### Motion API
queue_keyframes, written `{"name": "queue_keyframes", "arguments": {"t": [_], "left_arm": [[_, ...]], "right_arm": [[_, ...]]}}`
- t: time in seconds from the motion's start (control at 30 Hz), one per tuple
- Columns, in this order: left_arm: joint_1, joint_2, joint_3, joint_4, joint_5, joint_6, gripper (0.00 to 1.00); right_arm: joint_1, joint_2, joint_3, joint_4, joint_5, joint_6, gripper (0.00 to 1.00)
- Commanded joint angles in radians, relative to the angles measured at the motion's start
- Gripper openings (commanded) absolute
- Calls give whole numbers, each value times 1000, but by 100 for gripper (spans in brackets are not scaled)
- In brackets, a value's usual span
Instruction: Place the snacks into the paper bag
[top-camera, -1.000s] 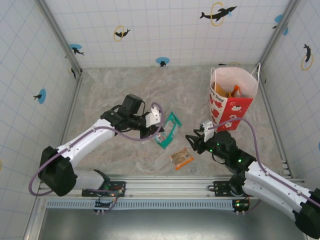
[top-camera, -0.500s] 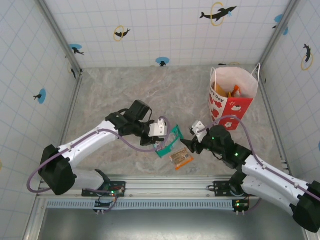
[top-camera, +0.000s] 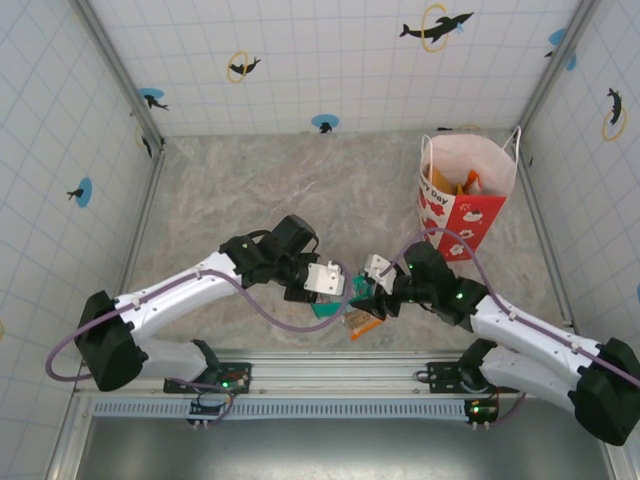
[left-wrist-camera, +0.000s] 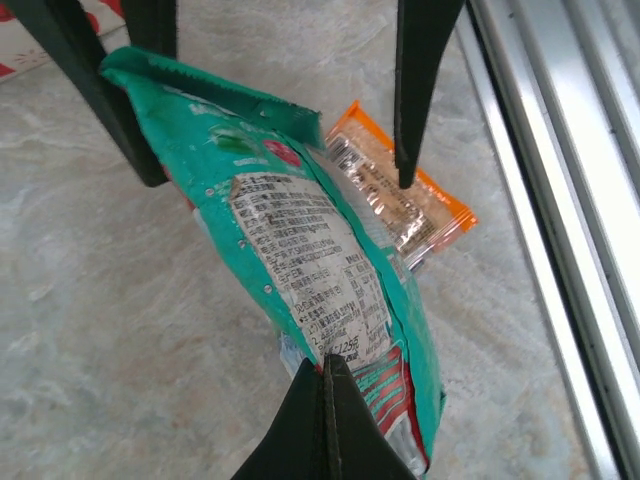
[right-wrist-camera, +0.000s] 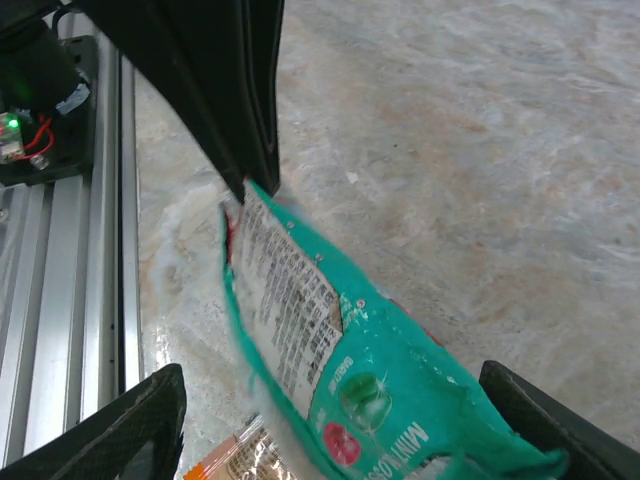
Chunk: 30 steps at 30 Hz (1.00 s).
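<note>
- Bright, even light from overhead; shadows on the bench are faint and soft-edged.
- Mild sheen on the glossy teal packet in both wrist views.
- Its print is sharp in the left wrist view, slightly smeared in the right.

I see a grey marbled counter, white tiled walls at 9, 12 and 3 o'clock carrying dolphin stickers, and a metal rail along the counter's 6 o'clock edge.
</note>
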Motion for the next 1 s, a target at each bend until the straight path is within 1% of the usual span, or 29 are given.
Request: {"name": "queue_keyframes", "arguments": {"t": [0.0,0.07,0.17,0.33,0.6,0.67,0.7,0.73,0.83,0.87,0.9,0.97], "left_arm": [[-8,-47,-9,80,-66,36,0],[-9,-54,-9,100,-63,33,0],[-9,-62,-9,121,-45,28,0],[-8,-60,-34,134,-64,11,0],[-8,-57,-47,186,-132,-58,1],[-9,-66,-71,237,-160,-91,16],[-9,-75,-92,279,-183,-119,26],[-8,-83,-113,322,-211,-151,40],[-8,-100,-156,434,-316,-265,65],[-8,-99,-164,465,-360,-312,72],[-8,-96,-168,490,-408,-358,76],[-8,-82,-165,524,-495,-455,82]], "right_arm": [[-6,19,49,-9,-79,-22,74],[-7,26,47,-1,-74,-13,71],[-10,18,33,26,-56,3,63],[-24,-10,12,62,-55,36,40],[-37,-83,-19,84,-22,65,15],[-41,-111,-29,95,-7,74,8],[-47,-129,-33,96,4,79,5],[-52,-143,-34,94,10,83,3],[-73,-189,-33,96,40,112,2],[-82,-206,-32,100,40,125,1],[-92,-224,-29,106,84,139,1],[-110,-256,-17,117,107,162,1]]}}
